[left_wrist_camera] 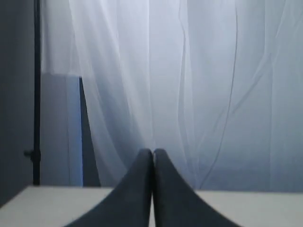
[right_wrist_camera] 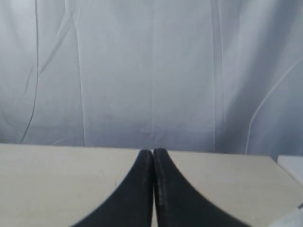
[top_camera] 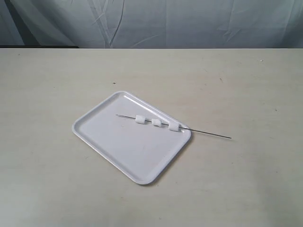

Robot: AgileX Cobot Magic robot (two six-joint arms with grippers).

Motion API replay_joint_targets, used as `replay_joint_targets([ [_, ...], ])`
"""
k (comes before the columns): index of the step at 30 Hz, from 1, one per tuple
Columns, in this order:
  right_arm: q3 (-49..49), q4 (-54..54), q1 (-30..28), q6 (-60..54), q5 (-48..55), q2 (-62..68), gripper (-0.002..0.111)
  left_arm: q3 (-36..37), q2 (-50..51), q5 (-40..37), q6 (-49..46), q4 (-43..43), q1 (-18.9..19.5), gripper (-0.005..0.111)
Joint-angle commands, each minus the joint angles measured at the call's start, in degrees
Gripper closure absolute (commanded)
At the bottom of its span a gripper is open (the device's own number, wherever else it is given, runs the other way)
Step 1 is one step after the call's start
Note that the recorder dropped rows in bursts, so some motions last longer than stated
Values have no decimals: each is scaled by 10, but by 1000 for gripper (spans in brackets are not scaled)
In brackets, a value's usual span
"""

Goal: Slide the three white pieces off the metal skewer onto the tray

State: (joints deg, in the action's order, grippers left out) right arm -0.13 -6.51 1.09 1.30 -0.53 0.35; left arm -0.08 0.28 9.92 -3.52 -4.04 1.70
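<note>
In the exterior view the white tray (top_camera: 113, 144) lies near the table's middle, turned at an angle. The thin metal skewer (top_camera: 210, 134) rests across its far right corner, one end over the tray, the other on the table to the right. Three white pieces sit threaded on it above the tray: one (top_camera: 140, 119), a second (top_camera: 155, 123), a third (top_camera: 173, 126) at the rim. Neither arm shows in that view. My left gripper (left_wrist_camera: 153, 152) is shut and empty, facing the curtain. My right gripper (right_wrist_camera: 153, 151) is shut and empty too, above bare table.
A beige table (top_camera: 246, 85) spreads around the tray. A pale wrinkled curtain (top_camera: 189, 21) hangs behind its far edge. A dark vertical pole (left_wrist_camera: 36, 90) stands beside the curtain in the left wrist view.
</note>
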Motion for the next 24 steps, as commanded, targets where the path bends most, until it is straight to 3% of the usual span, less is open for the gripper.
replay_joint_targets([
  [1, 1, -4, 1, 0, -43, -4, 108, 1, -3, 92, 3, 5, 0, 107],
  [7, 1, -50, 1, -17, -65, -4, 108, 1, -3, 93, 3, 5, 0, 107],
  [12, 1, 30, 1, 51, -164, -4, 108, 1, -3, 97, 3, 5, 0, 107],
  [15, 1, 60, 1, 55, -227, -4, 108, 1, -3, 135, 28, 5, 0, 107],
  [19, 1, 75, 1, 86, -268, -4, 108, 1, -3, 195, 134, 10, 0, 107],
  [24, 1, 82, 1, 148, -266, -4, 108, 1, -3, 222, 134, 24, 0, 107],
])
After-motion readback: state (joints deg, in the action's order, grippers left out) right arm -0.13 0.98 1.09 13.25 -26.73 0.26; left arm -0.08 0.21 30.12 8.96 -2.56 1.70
